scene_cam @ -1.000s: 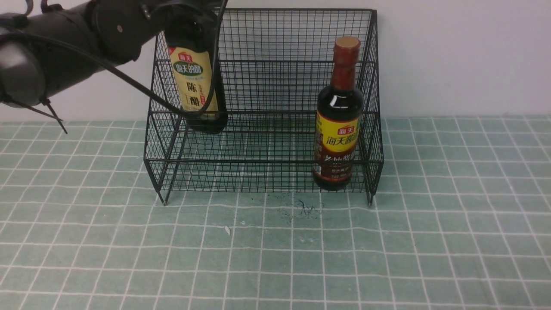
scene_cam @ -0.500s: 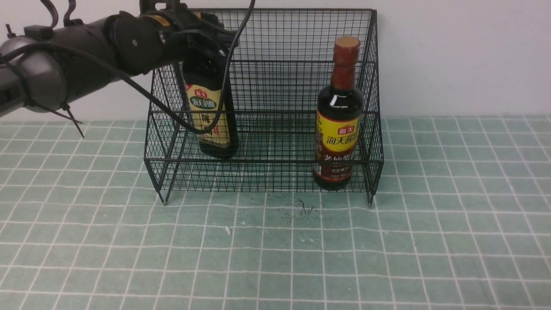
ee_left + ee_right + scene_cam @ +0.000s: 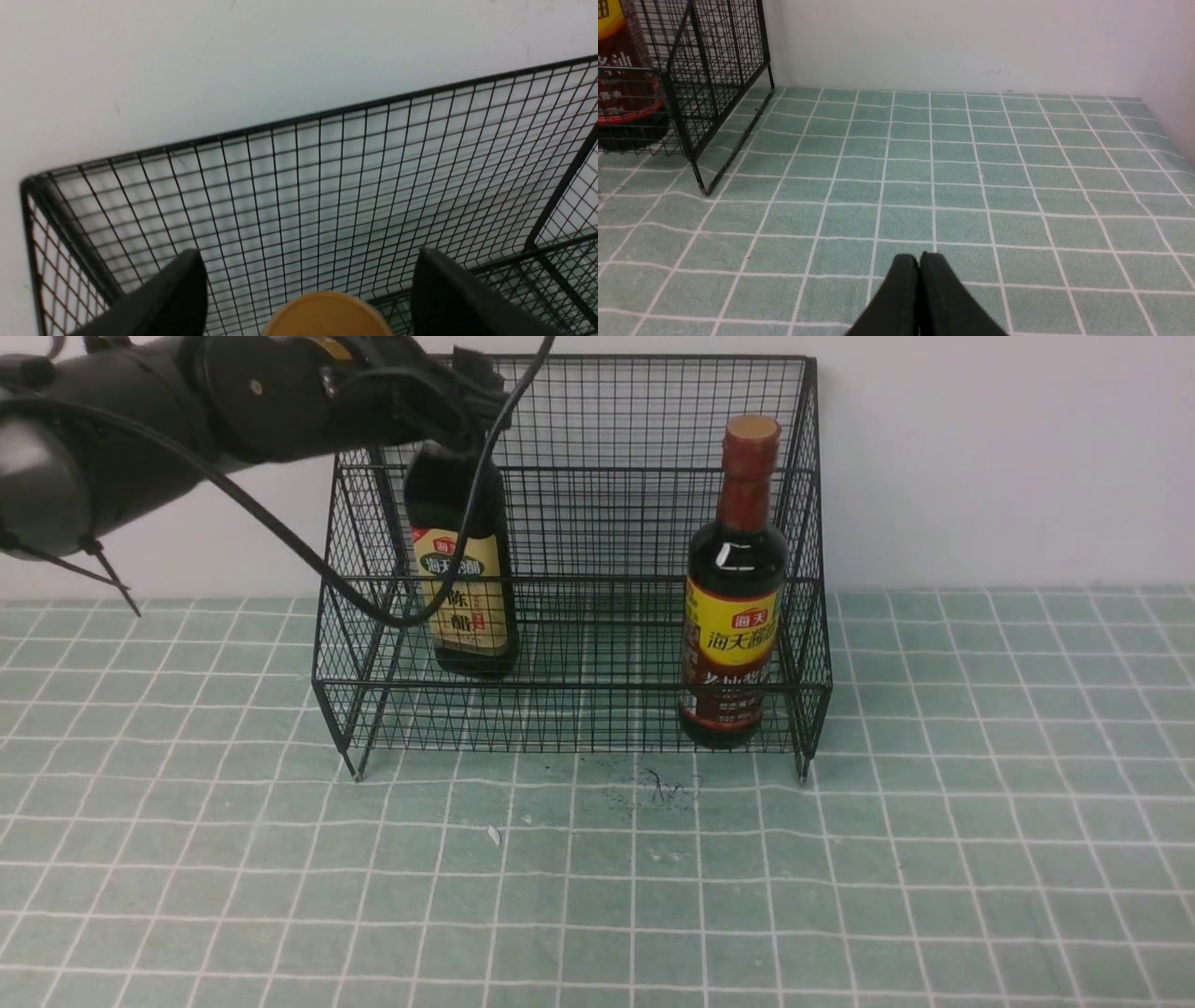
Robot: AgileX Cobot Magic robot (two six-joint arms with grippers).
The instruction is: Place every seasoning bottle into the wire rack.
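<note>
The black wire rack [image 3: 579, 685] stands against the wall. The squarish dark bottle with a beige label [image 3: 463, 581] stands upright inside it at the left. My left gripper [image 3: 456, 422] hovers just above its top, open. In the left wrist view its jaws [image 3: 308, 254] stand wide apart on either side of the gold cap [image 3: 327, 317], not touching it. The round bottle with a reddish-brown neck and yellow label [image 3: 734, 607] stands upright inside the rack at the right. My right gripper [image 3: 920, 261] is shut and empty, low over the table, out of the front view.
The table has a green tiled cloth [image 3: 597, 896] with a few dark scribbles [image 3: 658, 789] in front of the rack. The white wall [image 3: 1008, 457] is right behind the rack. The rack's right corner [image 3: 724, 70] and the round bottle [image 3: 621, 93] show in the right wrist view.
My left arm lowered the squarish bottle into the rack's left side and let go of it. The gripper now sits slightly higher above the cap. The round bottle has not moved.
</note>
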